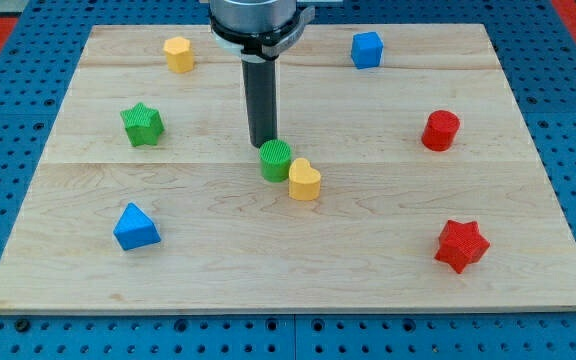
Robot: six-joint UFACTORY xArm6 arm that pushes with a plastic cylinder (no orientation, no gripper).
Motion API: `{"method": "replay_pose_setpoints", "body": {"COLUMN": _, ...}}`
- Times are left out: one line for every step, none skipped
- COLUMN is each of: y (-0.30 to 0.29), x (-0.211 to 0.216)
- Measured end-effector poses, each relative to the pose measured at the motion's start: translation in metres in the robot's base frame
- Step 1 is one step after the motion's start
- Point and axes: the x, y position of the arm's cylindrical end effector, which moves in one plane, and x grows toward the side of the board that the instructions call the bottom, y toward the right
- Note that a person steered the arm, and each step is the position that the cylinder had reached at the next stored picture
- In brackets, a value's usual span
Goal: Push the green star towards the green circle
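The green star (pixel 142 124) lies on the wooden board at the view's left, a little above mid-height. The green circle (pixel 276 160) stands near the board's middle, touching a yellow heart (pixel 305 180) at its lower right. My tip (pixel 262 143) is at the end of the dark rod, just above and left of the green circle, close to its top edge. The tip is well to the right of the green star, about 120 pixels away.
A yellow hexagon (pixel 179 54) sits at the top left, a blue cube (pixel 366 49) at the top right. A red cylinder (pixel 440 131) is at the right, a red star (pixel 462 245) at the lower right, a blue triangle (pixel 135 227) at the lower left.
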Motion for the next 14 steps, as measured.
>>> {"method": "replay_pose_setpoints", "body": {"y": -0.014, "x": -0.004}}
{"method": "replay_pose_setpoints", "body": {"y": -0.017, "x": -0.023}}
{"method": "replay_pose_setpoints", "body": {"y": -0.024, "x": -0.054}}
{"method": "replay_pose_setpoints", "body": {"y": -0.06, "x": -0.08}}
{"method": "replay_pose_setpoints", "body": {"y": -0.122, "x": -0.081}}
{"method": "replay_pose_setpoints", "body": {"y": -0.174, "x": -0.071}}
{"method": "replay_pose_setpoints", "body": {"y": -0.183, "x": -0.063}}
{"method": "replay_pose_setpoints", "body": {"y": -0.167, "x": -0.051}}
{"method": "replay_pose_setpoints", "body": {"y": -0.155, "x": -0.03}}
{"method": "replay_pose_setpoints", "body": {"y": -0.138, "x": -0.003}}
{"method": "replay_pose_setpoints", "body": {"y": -0.123, "x": 0.025}}
{"method": "replay_pose_setpoints", "body": {"y": -0.124, "x": 0.042}}
{"method": "replay_pose_setpoints", "body": {"y": -0.136, "x": 0.06}}
{"method": "replay_pose_setpoints", "body": {"y": -0.124, "x": 0.062}}
